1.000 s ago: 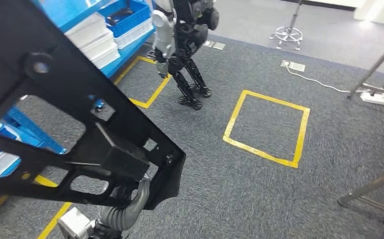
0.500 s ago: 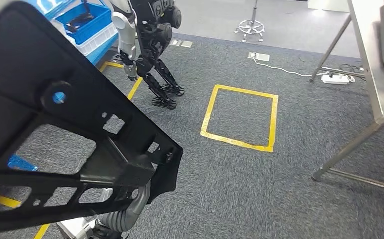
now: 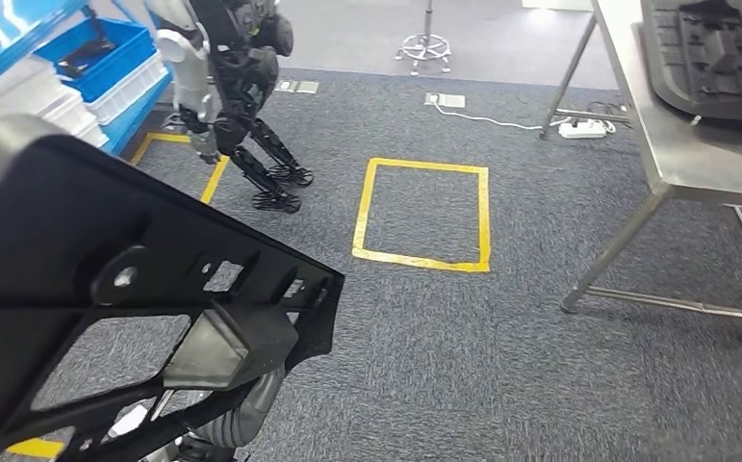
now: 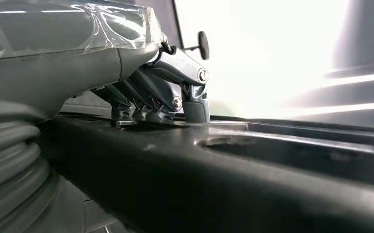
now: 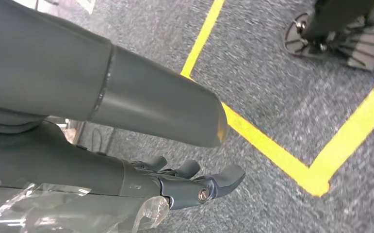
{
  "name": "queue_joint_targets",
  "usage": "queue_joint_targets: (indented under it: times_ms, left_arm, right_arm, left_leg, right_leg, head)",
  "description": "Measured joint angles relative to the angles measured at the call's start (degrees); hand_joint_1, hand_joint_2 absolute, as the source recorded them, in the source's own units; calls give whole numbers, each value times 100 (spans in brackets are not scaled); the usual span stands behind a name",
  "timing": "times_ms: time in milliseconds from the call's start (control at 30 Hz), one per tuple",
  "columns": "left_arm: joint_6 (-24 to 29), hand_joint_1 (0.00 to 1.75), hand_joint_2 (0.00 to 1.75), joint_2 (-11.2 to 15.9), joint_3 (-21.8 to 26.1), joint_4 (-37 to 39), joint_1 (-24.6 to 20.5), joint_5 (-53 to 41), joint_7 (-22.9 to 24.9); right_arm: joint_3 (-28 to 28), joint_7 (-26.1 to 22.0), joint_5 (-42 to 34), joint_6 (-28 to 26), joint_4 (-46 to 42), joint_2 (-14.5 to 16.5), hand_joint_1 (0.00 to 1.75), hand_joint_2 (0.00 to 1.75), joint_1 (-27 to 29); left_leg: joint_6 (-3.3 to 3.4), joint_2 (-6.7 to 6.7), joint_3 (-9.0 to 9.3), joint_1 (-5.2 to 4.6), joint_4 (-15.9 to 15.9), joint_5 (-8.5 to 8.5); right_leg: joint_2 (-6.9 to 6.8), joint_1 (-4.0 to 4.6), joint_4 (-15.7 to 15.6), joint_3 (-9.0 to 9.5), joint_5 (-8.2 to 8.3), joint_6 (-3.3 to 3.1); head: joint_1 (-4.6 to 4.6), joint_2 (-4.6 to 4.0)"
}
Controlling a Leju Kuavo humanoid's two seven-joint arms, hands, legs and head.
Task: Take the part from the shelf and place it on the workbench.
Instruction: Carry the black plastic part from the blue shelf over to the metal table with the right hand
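A large black frame-like part [image 3: 107, 289] fills the near left of the robot's own view, carried low in front of its body. In the left wrist view, the left hand [image 4: 165, 92] grips the part's edge, its dark fingers [image 4: 194, 99] pressed onto the upper face. The right hand [image 5: 175, 182] hangs at the robot's side above grey carpet and yellow floor tape, holding nothing, fingers loosely extended and slightly apart.

Over the last second the whole view has swung: the blue shelf [image 3: 20, 38] with its bins has slid off toward the far left, and a steel desk [image 3: 694, 164] has come into sight on the far right, with another black part [image 3: 713, 58] already lying on it. That reads as the robot turning away from the shelf toward the desk. A second humanoid robot [image 3: 222, 87] stands near the shelf, beside a yellow taped square [image 3: 424, 207] on the floor.

The pickup looks done; the carry is under way, and walking to the desk and setting the part down remain.
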Motion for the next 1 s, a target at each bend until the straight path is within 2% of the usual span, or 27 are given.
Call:
queue_joint_targets:
  times_ms: [67, 100, 167, 233, 267, 300, 333, 367, 400, 467, 500, 533, 600, 633, 667, 733, 767, 800, 833, 867, 900, 933, 967, 1000]
  left_arm:
    - [34, 175, 175, 24, 25, -31, 34, 7, -5]
    - [42, 175, 175, 33, 33, -42, 45, 8, -5]
    - [46, 175, 175, 49, 42, -66, 58, 4, -3]
    - [47, 175, 175, 69, 45, -89, 70, -6, 5]
    - [47, 175, 175, 81, 45, -93, 75, -14, 13]
    - [47, 175, 175, 90, 44, -93, 78, -25, 26]
    - [47, 175, 175, 97, 44, -93, 80, -38, 45]
    - [47, 175, 175, 103, 43, -94, 81, -51, 64]
    - [47, 175, 175, 106, 43, -97, 80, -65, 82]
    - [48, 175, 175, 109, 43, -114, 78, -89, 107]
    - [49, 175, 175, 112, 42, -123, 78, -96, 116]
    - [49, 175, 175, 117, 42, -131, 79, -99, 127]
    - [50, 175, 175, 125, 40, -142, 77, -101, 151]
    - [49, 175, 175, 126, 40, -148, 72, -103, 163]
    - [47, 175, 175, 126, 39, -157, 68, -105, 171]
    - [45, 175, 175, 129, 39, -172, 68, -108, 181]
    - [44, 175, 175, 132, 39, -176, 72, -108, 183]
    - [43, 175, 175, 134, 38, -176, 75, -107, 184]
    - [41, 175, 175, 135, 37, -176, 77, -105, 185]
    - [40, 175, 175, 136, 36, -176, 77, -106, 185]
    - [40, 175, 175, 136, 35, -176, 75, -108, 185]
    - [40, 175, 175, 136, 34, -178, 73, -109, 185]
    - [40, 175, 175, 137, 35, -181, 69, -111, 185]
    - [40, 175, 175, 137, 36, -185, 65, -113, 186]
  right_arm:
    - [13, 5, 16, -20, 0, -1, 0, 0, -8]
    - [17, 7, 18, -24, 0, -2, 0, 0, -12]
    - [24, 9, 15, -26, 0, -4, 0, 0, -32]
    - [37, 12, 0, -22, 0, -5, 0, 0, -51]
    - [44, 12, -13, -20, 0, -5, 0, 0, -51]
    - [51, 11, -24, -17, 0, -4, 0, 0, -44]
    - [54, 10, -35, -14, 0, -3, 0, 0, -33]
    - [55, 9, -43, -9, 0, -2, 0, 0, -19]
    - [55, 8, -47, -3, 0, 2, 0, 0, -9]
    - [55, 8, -60, 9, 0, 10, 0, 0, -4]
    - [55, 5, -67, 13, 0, 14, 0, 0, -7]
    - [54, 1, -74, 15, 0, 15, 0, 0, -1]
    - [54, -12, -83, 15, 0, 15, 0, 0, 26]
    - [54, -23, -84, 13, 0, 16, 0, 0, 39]
    - [55, -35, -85, 9, 0, 20, 0, 0, 43]
    - [56, -61, -85, -1, 0, 29, 0, 0, 33]
    - [57, -66, -85, -5, 0, 37, 0, 0, 29]
    - [58, -70, -85, -8, 0, 43, 0, 0, 26]
    - [60, -70, -85, -9, 0, 50, 0, 0, 24]
    - [61, -70, -85, -9, 0, 54, 0, 0, 23]
    - [61, -70, -86, -9, 0, 54, 0, 0, 20]
    - [61, -69, -86, -9, 0, 52, 0, 0, 14]
    - [62, -68, -86, -9, 0, 52, 0, 0, 4]
    - [62, -66, -87, -10, 0, 51, 0, 0, -5]
  left_leg:
    - [-22, 83, -20, -13, 24, -9]
    - [-40, 80, -26, -3, 51, -32]
    - [-109, -140, -137, 44, 364, -259]
    - [-190, -408, -424, 101, 1073, -663]
    - [-215, -451, -578, 123, 1432, -814]
    - [-230, -471, -676, 140, 1664, -885]
    - [-234, -487, -678, 153, 1686, -845]
    - [-227, -513, -582, 164, 1497, -706]
    - [-212, -576, -403, 172, 1127, -504]
    - [-175, -856, -50, 177, 345, -171]
    - [-162, -968, 30, 167, 133, -98]
    - [-147, -1030, 49, 149, 49, -80]
    - [-81, -933, 37, 127, 10, -21]
    - [-34, -871, 41, 127, -31, 24]
    - [23, -803, 38, 134, -74, 74]
    - [93, -662, 7, 123, -119, 138]
    - [112, -584, -17, 113, -118, 152]
    - [113, -506, -37, 104, -116, 160]
    - [113, -429, -50, 99, -115, 167]
    - [109, -356, -57, 99, -112, 170]
    - [99, -287, -58, 102, -105, 167]
    - [81, -226, -60, 98, -87, 158]
    - [51, -171, -72, 84, -49, 138]
    - [20, -124, -86, 71, -15, 122]
  right_leg:
    - [88, 11, -11, -35, 17, -68]
    - [132, 5, -18, -46, 29, -91]
    - [224, -17, -33, -67, 62, -145]
    - [321, -24, -33, -98, 89, -185]
    - [379, -24, -32, -116, 104, -198]
    - [443, -25, -32, -132, 117, -201]
    - [509, -27, -31, -142, 131, -197]
    - [585, -31, -30, -149, 146, -188]
    - [656, -36, -31, -151, 161, -173]
    - [793, -49, -30, -179, 202, -125]
    - [850, -60, -31, -206, 230, -89]
    - [905, -74, -38, -234, 260, -48]
    - [988, -107, -59, -272, 313, 38]
    - [931, -104, -28, -301, 293, 62]
    - [808, -92, 96, -367, 197, 76]
    - [507, -60, 701, -632, -198, 86]
    - [429, -58, 1106, -792, -413, 97]
    - [400, -59, 1426, -904, -549, 111]
    - [382, -63, 1586, -934, -593, 125]
    - [357, -69, 1483, -825, -522, 140]
    - [309, -76, 1157, -602, -375, 154]
    - [198, -84, 723, -326, -223, 164]
    - [95, -75, 311, -83, -97, 157]
    - [28, -66, 43, 59, -26, 127]
  head:
    - [-11, 0]
    - [-12, 0]
    - [-22, 0]
    - [-34, 0]
    - [-37, 0]
    - [-38, 0]
    - [-40, 0]
    - [-41, 0]
    - [-42, 0]
    - [-42, 0]
    - [-41, 0]
    - [-40, 0]
    - [-39, 0]
    - [-34, 0]
    - [-23, 0]
    - [4, 0]
    - [13, 0]
    - [15, 0]
    - [15, 0]
    - [15, 0]
    - [15, 0]
    - [16, 0]
    - [17, 1]
    - [13, 1]
